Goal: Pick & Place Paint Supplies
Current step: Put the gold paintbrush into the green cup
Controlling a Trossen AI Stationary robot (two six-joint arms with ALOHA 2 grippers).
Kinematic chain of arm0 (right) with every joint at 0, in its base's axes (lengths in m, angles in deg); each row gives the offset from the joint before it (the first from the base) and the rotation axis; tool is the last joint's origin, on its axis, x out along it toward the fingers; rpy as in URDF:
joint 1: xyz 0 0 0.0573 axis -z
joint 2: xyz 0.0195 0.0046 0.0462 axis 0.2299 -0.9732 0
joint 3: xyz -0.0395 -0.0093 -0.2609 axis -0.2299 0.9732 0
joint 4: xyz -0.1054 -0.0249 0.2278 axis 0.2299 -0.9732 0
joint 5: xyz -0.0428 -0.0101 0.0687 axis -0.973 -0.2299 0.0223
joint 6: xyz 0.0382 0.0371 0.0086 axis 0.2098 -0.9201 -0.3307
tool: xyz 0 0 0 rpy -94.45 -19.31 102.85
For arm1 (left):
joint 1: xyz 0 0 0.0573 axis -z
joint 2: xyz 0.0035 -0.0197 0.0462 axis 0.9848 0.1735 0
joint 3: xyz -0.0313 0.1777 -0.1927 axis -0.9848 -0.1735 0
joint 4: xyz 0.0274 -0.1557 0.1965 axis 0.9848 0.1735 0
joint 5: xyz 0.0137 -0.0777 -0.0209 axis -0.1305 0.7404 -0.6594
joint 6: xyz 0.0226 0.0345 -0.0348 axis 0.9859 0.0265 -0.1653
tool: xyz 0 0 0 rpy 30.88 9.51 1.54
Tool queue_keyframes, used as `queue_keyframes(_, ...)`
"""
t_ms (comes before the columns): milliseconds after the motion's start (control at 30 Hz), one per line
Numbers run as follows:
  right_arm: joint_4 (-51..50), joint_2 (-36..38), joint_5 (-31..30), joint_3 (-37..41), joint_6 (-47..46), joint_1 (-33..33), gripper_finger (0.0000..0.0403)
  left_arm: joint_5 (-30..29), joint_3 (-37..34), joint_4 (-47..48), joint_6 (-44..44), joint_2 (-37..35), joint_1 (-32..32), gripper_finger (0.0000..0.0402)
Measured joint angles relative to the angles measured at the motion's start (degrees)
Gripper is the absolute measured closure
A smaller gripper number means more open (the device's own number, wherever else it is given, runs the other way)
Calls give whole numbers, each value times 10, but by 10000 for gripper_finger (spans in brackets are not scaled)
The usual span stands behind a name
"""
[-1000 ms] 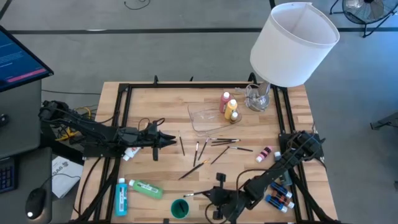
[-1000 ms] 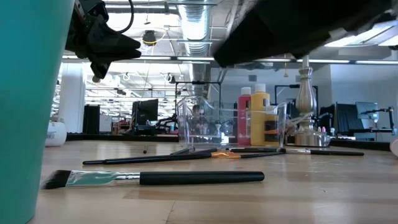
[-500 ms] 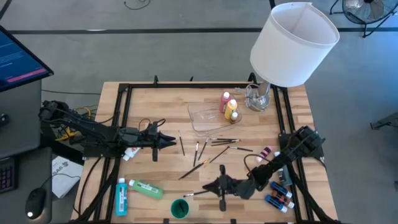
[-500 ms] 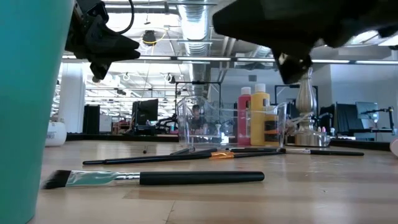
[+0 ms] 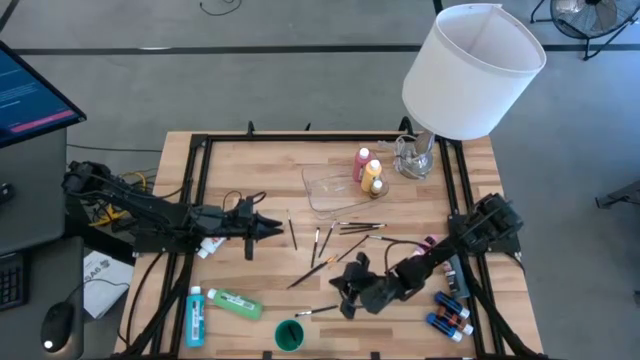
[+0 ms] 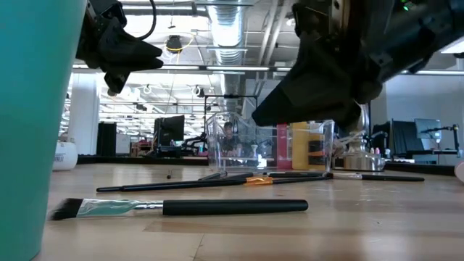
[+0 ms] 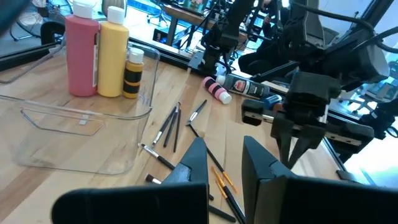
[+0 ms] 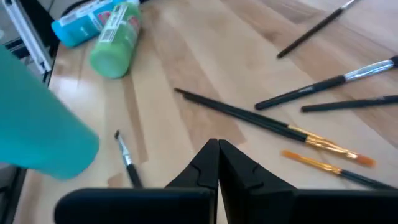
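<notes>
Thin dark-handled brushes (image 5: 340, 240) lie scattered on the wooden table's middle. My right gripper (image 5: 342, 285) hovers shut just above them, over a long brush with a gold ferrule (image 8: 261, 118), and touches nothing. A flat brush (image 5: 318, 311) lies near the front edge. A green bottle (image 5: 235, 303) and a blue bottle (image 5: 195, 315) lie at the front left. Pink (image 5: 364, 165) and yellow (image 5: 374, 180) bottles stand in the clear tray (image 5: 330, 190). My left gripper (image 5: 270, 228) waits above the table's left side, its fingers (image 7: 196, 158) shut.
A teal cup (image 5: 289, 335) stands at the front edge beside the flat brush. A big white lampshade (image 5: 472, 70) overhangs the far right corner. Small bottles (image 5: 448, 312) lie along the right rail, a pink one (image 5: 428, 245) nearer the middle. Black frame rails (image 5: 195, 190) border the table.
My right gripper has moved from the table's near edge toward the far edge, over the scattered brushes, sinking a little and rolling about its own axis. It has stayed shut. Nothing on the table has moved.
</notes>
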Motion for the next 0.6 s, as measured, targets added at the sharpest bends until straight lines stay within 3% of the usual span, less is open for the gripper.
queue_keyframes(267,-5,-1,9,-40,107,2,403,0,0,0,0,0,4,401)
queue_keyframes(600,-4,-1,-9,-48,71,23,403,0,0,0,0,0,4,401)
